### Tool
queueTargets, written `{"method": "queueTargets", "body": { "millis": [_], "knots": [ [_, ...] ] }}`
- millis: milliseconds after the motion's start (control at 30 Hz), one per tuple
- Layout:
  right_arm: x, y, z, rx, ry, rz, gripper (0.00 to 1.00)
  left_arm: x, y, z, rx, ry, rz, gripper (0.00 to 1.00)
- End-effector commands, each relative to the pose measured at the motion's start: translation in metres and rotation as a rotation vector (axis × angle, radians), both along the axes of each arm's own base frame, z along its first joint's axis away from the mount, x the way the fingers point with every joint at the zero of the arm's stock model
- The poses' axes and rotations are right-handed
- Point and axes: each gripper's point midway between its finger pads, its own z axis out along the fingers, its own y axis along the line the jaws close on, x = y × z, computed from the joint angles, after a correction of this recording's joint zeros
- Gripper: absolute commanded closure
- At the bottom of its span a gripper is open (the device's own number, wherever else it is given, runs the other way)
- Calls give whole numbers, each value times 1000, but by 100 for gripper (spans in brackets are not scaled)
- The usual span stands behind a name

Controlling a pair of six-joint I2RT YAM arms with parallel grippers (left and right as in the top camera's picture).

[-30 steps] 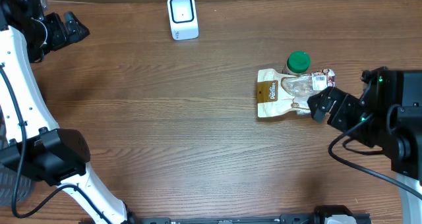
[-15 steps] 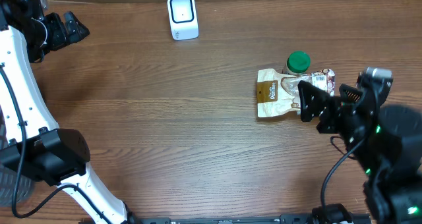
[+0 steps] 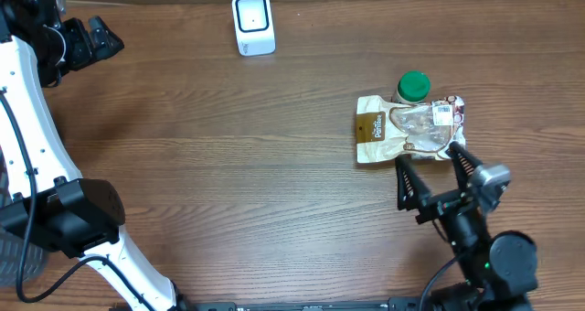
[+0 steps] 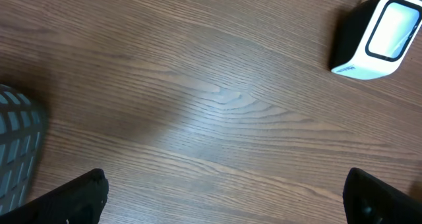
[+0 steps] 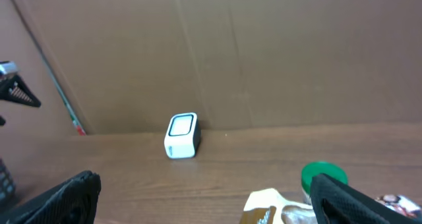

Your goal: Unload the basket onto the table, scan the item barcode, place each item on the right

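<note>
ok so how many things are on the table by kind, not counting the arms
white scanner: 1
green-capped bottle: 1
brown and cream pouch: 1
grey basket: 1
total: 4

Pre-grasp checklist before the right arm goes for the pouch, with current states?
1. Right gripper open and empty: ok.
2. Left gripper open, empty, far from the work: ok.
3. Pouch lying flat, unheld, just ahead of the right gripper: ok.
4. Clearance from green-capped bottle: it sits right against the pouch's far edge, not ok.
5. Scanner upright, nothing in front of its window: ok.
6. Barcode facing up: white label shows, ok.
</note>
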Motion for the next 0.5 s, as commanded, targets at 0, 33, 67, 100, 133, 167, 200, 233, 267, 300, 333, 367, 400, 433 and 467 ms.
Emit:
{"method": "queueTargets", "body": {
  "millis": [0,33,67,100,133,167,200,233,267,300,333,367,400,433,467],
  "knots": [
    [-2,1,-18,-11,-29,5,0,1,-3,8,15,-21,-17,0],
    [-2,1,-24,-9,-37,5,0,1,-3,8,15,-21,-17,1],
    [-2,1,-29,-8,-42,5,0,1,-3,8,15,-21,-17,0],
    [-2,1,-34,-7,-46,5,0,1,-3,8,15,-21,-17,1],
    [-2,2,-39,-7,-46,9,0,1,-3,8,15,-21,-17,0],
    [-2,2,-45,-7,-44,12,0,1,-3,8,15,-21,-17,0],
    [-3,3,-48,-7,-44,14,0,1,-3,8,15,-21,-17,0],
    [-3,4,-52,-8,-44,20,0,1,-3,8,15,-21,-17,0],
    [-3,4,-55,-8,-44,20,0,1,-3,8,15,-21,-17,0],
    [-3,4,-58,-8,-42,22,0,1,-3,8,15,-21,-17,0],
    [-3,4,-61,-8,-42,24,0,1,-3,8,15,-21,-17,0],
    [-3,4,-64,-9,-39,24,0,1,-3,8,15,-21,-17,0],
    [-2,5,-69,-11,-30,24,0,1,-3,8,15,-21,-17,1],
    [-2,6,-73,-14,-21,30,0,1,-3,8,15,-21,-17,0],
    [-1,6,-79,-16,-10,32,0,1,-3,8,15,-21,-17,0]
  ]
}}
